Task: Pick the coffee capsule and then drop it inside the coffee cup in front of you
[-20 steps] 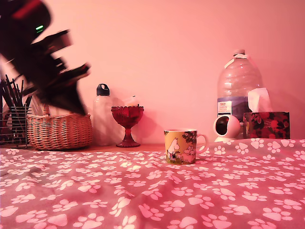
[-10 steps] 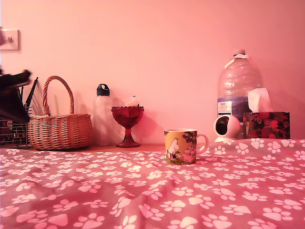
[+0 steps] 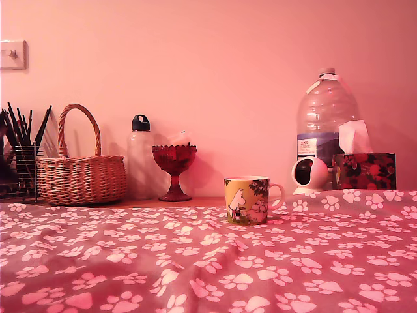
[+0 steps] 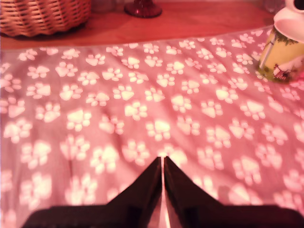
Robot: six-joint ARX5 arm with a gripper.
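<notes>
The coffee cup (image 3: 247, 200), yellow-orange with white cartoon figures and a white handle, stands upright on the pink paw-print cloth (image 3: 195, 261) near the middle of the exterior view. In the wrist view the cup (image 4: 285, 52) sits far off to one side, partly cut by the frame edge. My gripper (image 4: 162, 164) shows clearly only in the wrist view. Its two dark fingers are pressed together over bare cloth, with nothing visible between them. The coffee capsule is out of view in both pictures. Only a dark sliver of the arm appears at the exterior view's left edge.
Along the back wall, from the exterior view's left: a wire pen holder (image 3: 19, 171), a wicker basket (image 3: 81, 177), a white flask (image 3: 140, 160), a dark red goblet (image 3: 174, 171), a white ball-shaped gadget (image 3: 309, 174), a large water bottle (image 3: 326, 117) and a tissue box (image 3: 363, 171).
The arm, blurred at the exterior view's upper left a second ago, dropped and moved almost out through the left edge. The cup and the other objects have not moved.
</notes>
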